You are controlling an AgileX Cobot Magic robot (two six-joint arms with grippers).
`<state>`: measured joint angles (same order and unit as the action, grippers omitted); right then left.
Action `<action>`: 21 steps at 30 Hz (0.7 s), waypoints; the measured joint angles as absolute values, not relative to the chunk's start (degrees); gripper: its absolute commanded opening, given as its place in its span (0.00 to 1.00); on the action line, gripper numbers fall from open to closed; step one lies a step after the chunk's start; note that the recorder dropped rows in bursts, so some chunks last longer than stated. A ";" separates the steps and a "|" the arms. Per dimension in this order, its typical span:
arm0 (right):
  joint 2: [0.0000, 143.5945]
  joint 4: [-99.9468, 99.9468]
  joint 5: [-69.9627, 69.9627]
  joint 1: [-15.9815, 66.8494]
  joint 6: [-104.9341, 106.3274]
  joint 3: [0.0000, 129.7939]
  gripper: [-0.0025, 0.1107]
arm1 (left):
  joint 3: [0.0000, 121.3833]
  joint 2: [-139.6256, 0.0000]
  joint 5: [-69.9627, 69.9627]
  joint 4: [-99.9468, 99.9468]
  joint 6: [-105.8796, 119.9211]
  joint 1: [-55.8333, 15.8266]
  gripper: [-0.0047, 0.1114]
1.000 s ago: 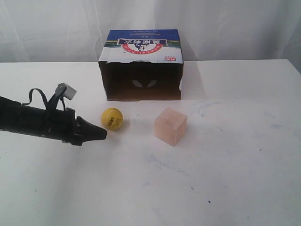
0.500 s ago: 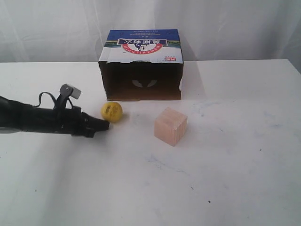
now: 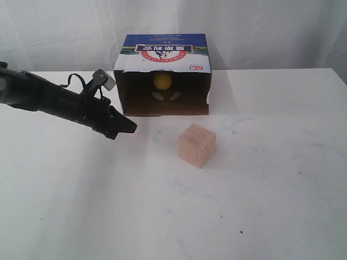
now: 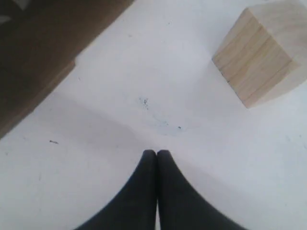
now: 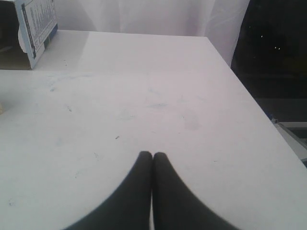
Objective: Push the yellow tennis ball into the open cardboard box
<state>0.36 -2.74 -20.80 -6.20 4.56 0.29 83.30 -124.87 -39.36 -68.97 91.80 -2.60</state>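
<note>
The yellow tennis ball [image 3: 162, 80] lies inside the open cardboard box [image 3: 162, 57], deep in its dark interior. The box's blue-and-white printed panel with the red logo faces up. My left gripper [image 3: 130, 128] is shut with nothing in it, low over the table just in front of the box's left front corner. In the left wrist view the same gripper [image 4: 156, 153] shows closed tips, with the box's brown edge [image 4: 43, 57] to one side. My right gripper [image 5: 152, 155] is shut and empty over bare table; it does not show in the exterior view.
A pale wooden cube [image 3: 197, 144] stands on the white table [image 3: 260, 184] in front of the box, right of my left gripper; the cube [image 4: 266, 50] also shows in the left wrist view. A white curtain hangs behind. The table's far edge [image 5: 254, 110] drops off beside the right gripper.
The ball has rolled from the table in front of the box into the box. My left arm has swung up and right, ending near the box's left front corner.
</note>
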 measured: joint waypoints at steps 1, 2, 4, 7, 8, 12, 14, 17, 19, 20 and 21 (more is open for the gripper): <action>0.36 -2.74 -20.80 -6.20 4.56 0.29 0.02 | 83.00 -124.77 -39.20 -68.97 91.71 -2.60 0.04; 0.36 -2.74 -20.80 -6.20 4.56 0.29 0.02 | 82.46 -124.63 -39.11 -68.97 91.71 -2.60 0.04; 0.36 -2.74 -20.80 -6.20 4.56 0.29 0.02 | 81.76 -124.63 -38.61 -69.07 91.28 -2.60 0.04; 0.36 -2.74 -20.80 -6.20 4.56 0.29 0.02 | 79.76 -124.63 -36.54 -69.97 88.90 -2.60 0.04; 0.36 -2.74 -20.80 -6.20 4.56 0.29 0.02 | 78.89 -124.63 -35.50 -71.01 87.07 -2.60 0.04; 0.36 -2.74 -20.80 -6.20 4.56 0.29 0.02 | 73.66 -122.76 -27.89 -76.24 79.25 -2.60 0.04; 0.36 -2.74 -20.80 -6.20 4.56 0.29 0.02 | 70.43 -120.32 -22.76 -78.22 75.83 -2.60 0.04; 0.36 -2.74 -20.80 -6.20 4.56 0.29 0.02 | 64.03 -115.55 -12.98 -78.95 71.58 -2.60 0.04; 0.36 -2.74 -20.80 -6.20 4.56 0.29 0.02 | 59.98 -111.83 -8.07 -78.95 70.31 -2.60 0.04; 0.36 -2.74 -20.80 -6.20 4.56 0.29 0.02 | 57.95 -109.85 -6.19 -78.76 70.02 -2.60 0.04; 0.36 -2.74 -20.80 -6.20 4.56 0.29 0.02 | 56.15 -107.74 -4.88 -78.58 69.90 -2.60 0.04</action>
